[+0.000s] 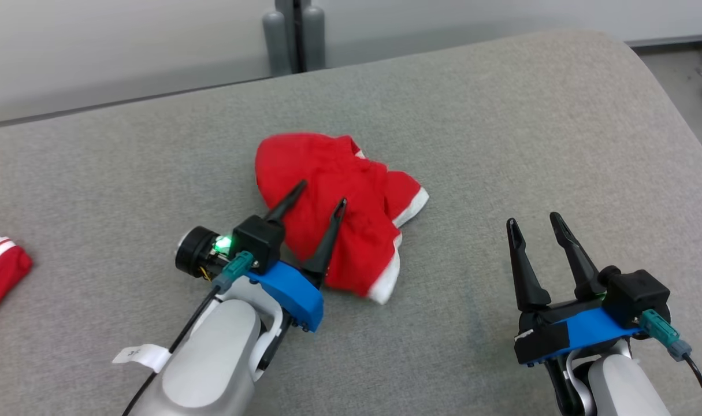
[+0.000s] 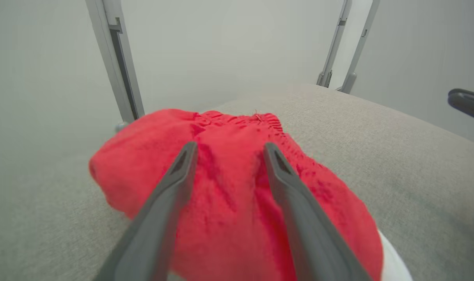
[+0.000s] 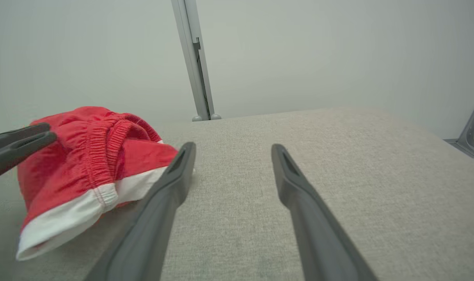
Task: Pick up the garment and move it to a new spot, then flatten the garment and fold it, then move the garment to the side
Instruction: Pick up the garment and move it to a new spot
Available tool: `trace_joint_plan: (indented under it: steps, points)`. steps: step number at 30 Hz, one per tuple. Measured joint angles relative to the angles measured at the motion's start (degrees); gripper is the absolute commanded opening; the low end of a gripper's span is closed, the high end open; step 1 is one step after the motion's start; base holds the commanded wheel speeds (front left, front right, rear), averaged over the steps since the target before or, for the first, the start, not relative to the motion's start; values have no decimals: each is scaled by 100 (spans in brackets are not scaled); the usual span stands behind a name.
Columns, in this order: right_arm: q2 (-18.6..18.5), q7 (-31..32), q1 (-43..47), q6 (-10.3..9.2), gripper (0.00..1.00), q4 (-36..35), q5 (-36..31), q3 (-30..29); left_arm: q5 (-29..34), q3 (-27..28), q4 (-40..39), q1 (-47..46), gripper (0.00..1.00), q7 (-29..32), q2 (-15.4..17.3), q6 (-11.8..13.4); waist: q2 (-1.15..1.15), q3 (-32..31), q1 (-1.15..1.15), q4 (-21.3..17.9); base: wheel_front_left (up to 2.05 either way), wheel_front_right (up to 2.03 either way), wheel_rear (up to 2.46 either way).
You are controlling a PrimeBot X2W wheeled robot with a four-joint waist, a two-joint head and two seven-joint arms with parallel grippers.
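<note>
- Red crumpled garment with white hems (image 1: 339, 214) lies bunched near the middle of the grey fabric-covered surface (image 1: 501, 133), not yet flattened.
- Left gripper (image 1: 322, 192) hangs over its red cloth, fingers spread apart and gripping nothing, having just let go of the cloth and now moving away.
- Right gripper (image 1: 534, 219), also wide apart and empty, hovers over bare fabric near the white hem, probably ready to help.

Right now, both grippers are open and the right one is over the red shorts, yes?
No: the head view shows the left gripper over the red shorts; the right gripper is off to their side. Both are open.
</note>
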Motion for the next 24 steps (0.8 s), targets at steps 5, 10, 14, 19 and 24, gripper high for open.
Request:
trace_joint_plan:
  steps: [5,10,14,19,24]
  points:
    - [0,0,41,-1,100,40,-42,-14,-97,308,-90,-30,100,-240,102,171,0,-205,0,199,0,0,0]
    - [-1,0,143,-1,100,55,-83,-47,-198,748,-412,147,100,-304,359,394,0,-388,0,462,0,0,0]
    - [0,0,229,0,100,97,-102,-70,-243,1344,-982,578,100,-314,603,620,0,-530,0,737,0,0,0]
    - [1,0,263,-1,100,118,-144,-85,-235,1947,-1440,1193,100,-319,755,821,0,-685,0,967,0,0,0]
    - [2,0,361,0,100,171,-193,-114,-164,2391,-1727,1858,100,-319,751,956,0,-863,0,1132,0,0,0]
